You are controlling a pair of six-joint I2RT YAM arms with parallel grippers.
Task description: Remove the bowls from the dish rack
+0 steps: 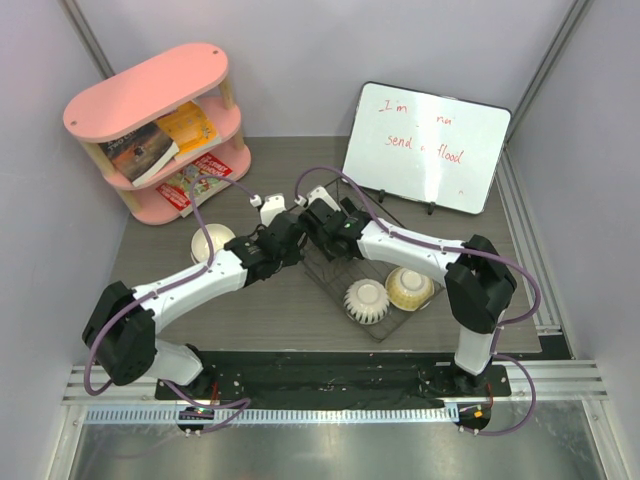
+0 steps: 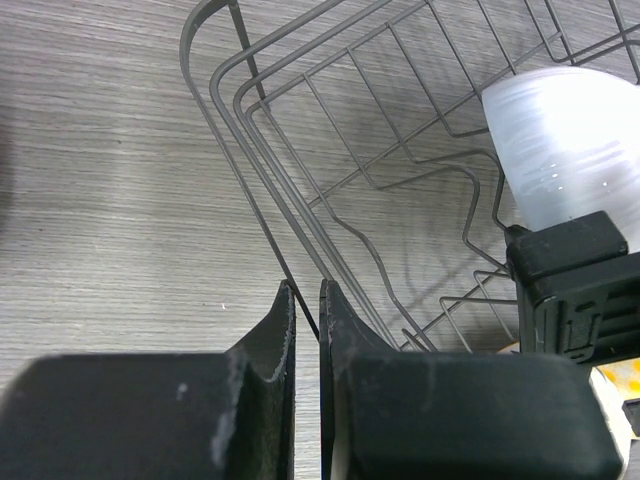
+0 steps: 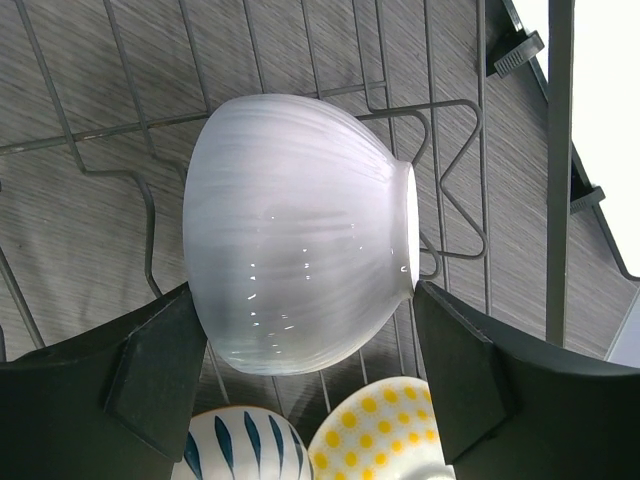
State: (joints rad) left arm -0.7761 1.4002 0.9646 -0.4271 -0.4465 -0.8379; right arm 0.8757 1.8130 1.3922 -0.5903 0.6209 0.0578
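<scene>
Bowl-clearing job under way: a cream bowl [image 1: 212, 242] sits out on the table [image 1: 290, 310] at centre left of the overhead view, well apart from the dish rack [image 1: 335, 272]. Three bowls are left in the wire basket. The right end effector [image 3: 308, 298] stands spread wide on either side of a white ribbed bowl [image 3: 300, 260] that lies on its side among the prongs. Below it in the right wrist view, at the bottom edge of the frame, are a blue-and-white bowl [image 3: 245, 445] and a yellow patterned bowl [image 3: 385, 435]. The left end effector [image 2: 307, 295] is pressed together, apparently pinching the rack's rim wire at its corner, probably to steady it.

By this count roughly one bowl is out, one is being addressed and two are untouched. No red bowl shows in any view. Whether the right pads already press the white bowl cannot be told. From above, both arms crowd the rack's upper-left end and hide that bowl, and the left arm cuts off part of the cream bowl.
</scene>
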